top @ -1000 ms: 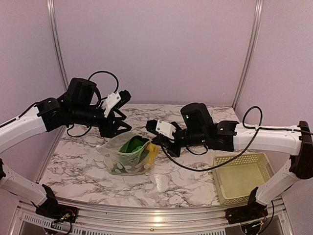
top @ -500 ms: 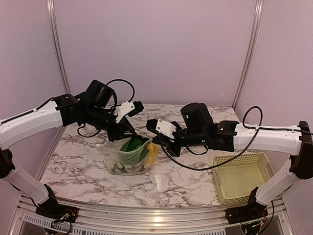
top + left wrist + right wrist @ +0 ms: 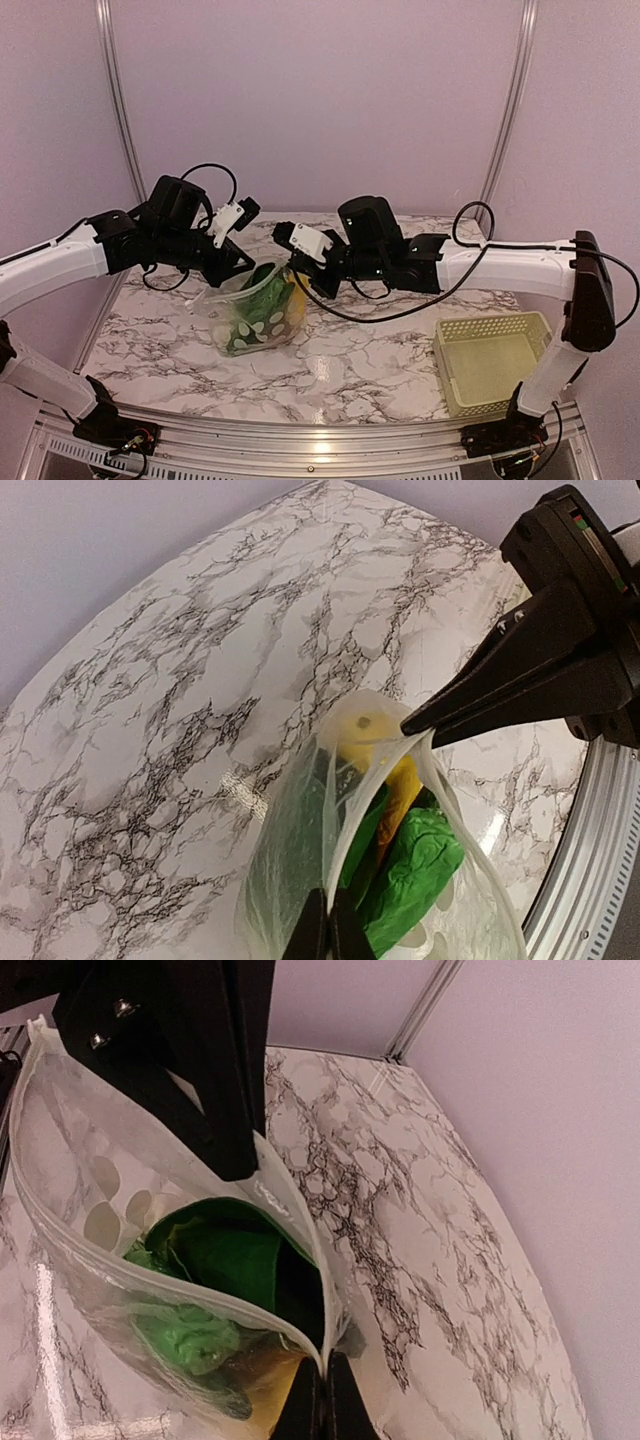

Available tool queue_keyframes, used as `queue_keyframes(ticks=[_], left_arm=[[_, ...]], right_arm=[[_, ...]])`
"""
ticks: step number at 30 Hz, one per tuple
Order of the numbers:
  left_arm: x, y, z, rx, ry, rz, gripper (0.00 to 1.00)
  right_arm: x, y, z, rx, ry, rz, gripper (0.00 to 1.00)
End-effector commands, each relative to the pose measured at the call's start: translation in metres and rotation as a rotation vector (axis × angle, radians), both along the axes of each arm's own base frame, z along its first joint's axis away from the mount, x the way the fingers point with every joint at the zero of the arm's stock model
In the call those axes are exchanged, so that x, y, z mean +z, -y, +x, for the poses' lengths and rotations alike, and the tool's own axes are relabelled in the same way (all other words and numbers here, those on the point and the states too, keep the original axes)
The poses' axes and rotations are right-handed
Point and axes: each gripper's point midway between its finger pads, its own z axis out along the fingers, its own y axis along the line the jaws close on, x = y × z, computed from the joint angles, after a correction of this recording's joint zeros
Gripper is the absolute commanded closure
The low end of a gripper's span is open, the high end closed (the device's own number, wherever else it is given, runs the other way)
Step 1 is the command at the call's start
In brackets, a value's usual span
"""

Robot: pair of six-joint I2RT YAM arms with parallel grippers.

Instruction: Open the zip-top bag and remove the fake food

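Note:
The zip-top bag [image 3: 252,318], clear with white dots, stands at the table's middle with its mouth pulled open. My left gripper [image 3: 242,272] is shut on the mouth's left rim; in its wrist view the fingertips [image 3: 327,932] pinch the white zip strip. My right gripper [image 3: 297,283] is shut on the opposite rim, at the strip's end [image 3: 322,1400]. Inside lies the fake food: a green leafy piece [image 3: 415,865], a yellow piece [image 3: 365,730] and dark green ones [image 3: 220,1260]. The bag's lower part hides the rest.
A pale yellow-green lattice basket [image 3: 495,365] stands at the table's front right. Marble tabletop [image 3: 370,375] lies between bag and basket. Purple walls with metal posts [image 3: 505,120] close the back and sides.
My left gripper came down to the bag and shut on its left rim. The right arm swung left with the bag's other rim, and the bag shifted left with its mouth spread.

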Motion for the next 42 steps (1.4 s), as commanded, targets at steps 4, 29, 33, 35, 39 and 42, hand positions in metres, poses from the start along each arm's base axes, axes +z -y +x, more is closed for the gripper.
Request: queue_keyframes(ticks=[4,29,33,35,39,42], left_arm=[[0.043,-0.036,0.008,0.272,0.043,-0.194,1.0],[-0.004,0.061,-0.006,0.119,-0.15,-0.374,1.0],[-0.006,0.073,-0.01,0.085,-0.15,-0.358,1.0],[-0.007,0.077,-0.01,0.08,-0.151,-0.355,1.0],[-0.005,0.08,-0.011,0.069,-0.152,-0.362,1.0],[-0.007,0.082,-0.014,0.062,-0.157,-0.359,1.0]], right_arm=[[0.066,-0.049,0.022,0.064,0.084,0.205,1.0],[0.06,0.053,-0.02,-0.012,-0.047,0.256,0.42],[0.078,0.051,-0.027,0.011,-0.085,0.284,0.44],[0.075,0.047,-0.028,0.013,-0.12,0.266,0.5],[0.053,0.038,-0.023,-0.007,-0.163,0.206,0.62],[0.028,0.033,-0.019,-0.024,-0.206,0.151,0.68]])
